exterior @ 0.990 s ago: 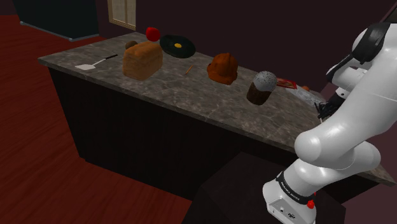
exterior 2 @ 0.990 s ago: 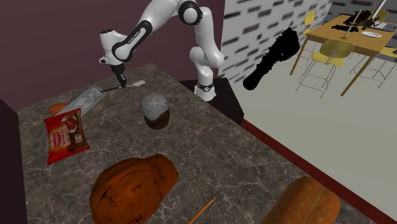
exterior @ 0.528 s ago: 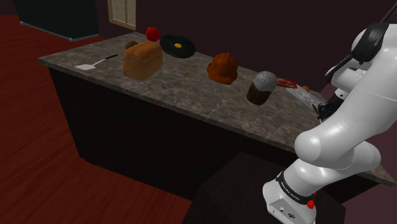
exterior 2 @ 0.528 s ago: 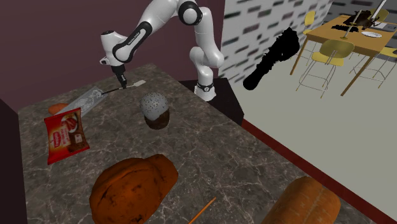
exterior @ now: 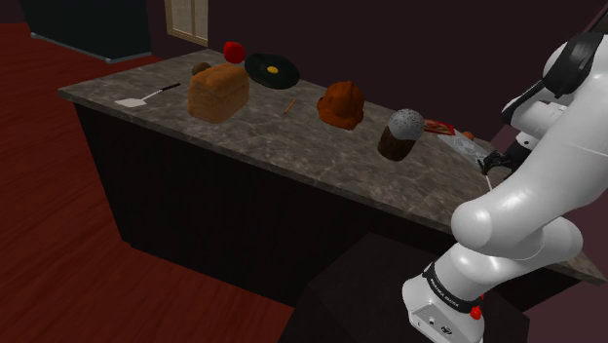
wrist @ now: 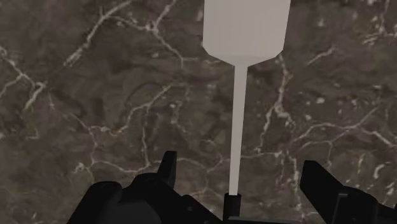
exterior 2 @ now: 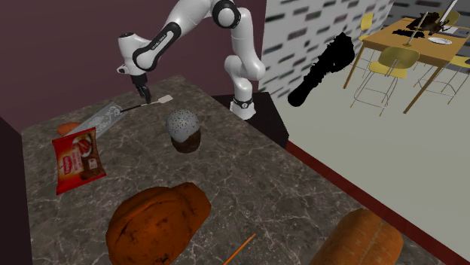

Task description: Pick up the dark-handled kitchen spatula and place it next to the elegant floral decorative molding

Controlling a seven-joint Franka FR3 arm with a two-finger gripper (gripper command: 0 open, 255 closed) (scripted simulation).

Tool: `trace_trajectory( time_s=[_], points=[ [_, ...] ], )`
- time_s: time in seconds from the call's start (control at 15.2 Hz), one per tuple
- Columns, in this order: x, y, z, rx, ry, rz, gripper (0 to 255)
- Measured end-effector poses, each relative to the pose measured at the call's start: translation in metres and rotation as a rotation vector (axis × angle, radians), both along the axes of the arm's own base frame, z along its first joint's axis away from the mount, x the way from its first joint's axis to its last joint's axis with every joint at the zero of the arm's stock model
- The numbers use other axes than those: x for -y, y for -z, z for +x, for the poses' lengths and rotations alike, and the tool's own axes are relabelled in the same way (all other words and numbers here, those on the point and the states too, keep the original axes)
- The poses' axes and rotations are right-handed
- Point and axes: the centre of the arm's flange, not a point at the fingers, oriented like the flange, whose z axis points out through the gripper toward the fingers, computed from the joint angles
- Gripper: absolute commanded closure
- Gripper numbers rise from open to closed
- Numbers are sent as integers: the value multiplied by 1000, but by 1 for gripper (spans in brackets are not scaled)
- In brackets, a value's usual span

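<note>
A spatula (wrist: 236,108) with a pale blade, a thin pale shaft and a dark handle lies flat on the dark marble counter (exterior 2: 248,188). My gripper (wrist: 245,178) hangs just above its handle end, open, the fingers apart on either side of the shaft without touching it. In the second exterior view the spatula (exterior 2: 151,103) lies at the counter's far end under the gripper (exterior 2: 141,92), right beside a long grey molding (exterior 2: 98,118). The shoulder view has the molding (exterior: 463,146) near the arm.
A second spatula (exterior: 146,95) lies at the counter's far left in the shoulder view. A frosted cake (exterior 2: 184,129), a red snack bag (exterior 2: 77,159), a brown lump (exterior 2: 158,218), a loaf (exterior: 217,91) and a dark disc (exterior: 270,68) stand along the counter.
The gripper has opened and let go of the spatula, which now rests on the counter by the molding. The hand has risen slightly.
</note>
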Motion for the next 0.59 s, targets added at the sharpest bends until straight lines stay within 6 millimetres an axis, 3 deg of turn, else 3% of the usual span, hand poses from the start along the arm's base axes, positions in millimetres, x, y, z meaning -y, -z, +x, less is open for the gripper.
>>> trace_trajectory(
  time_s=[0.2, 0.59],
  points=[
    [-2, -30, -2, 0, 0, -1, 0],
    [-2, -35, -2, -1, 0, 0, 0]
  ],
)
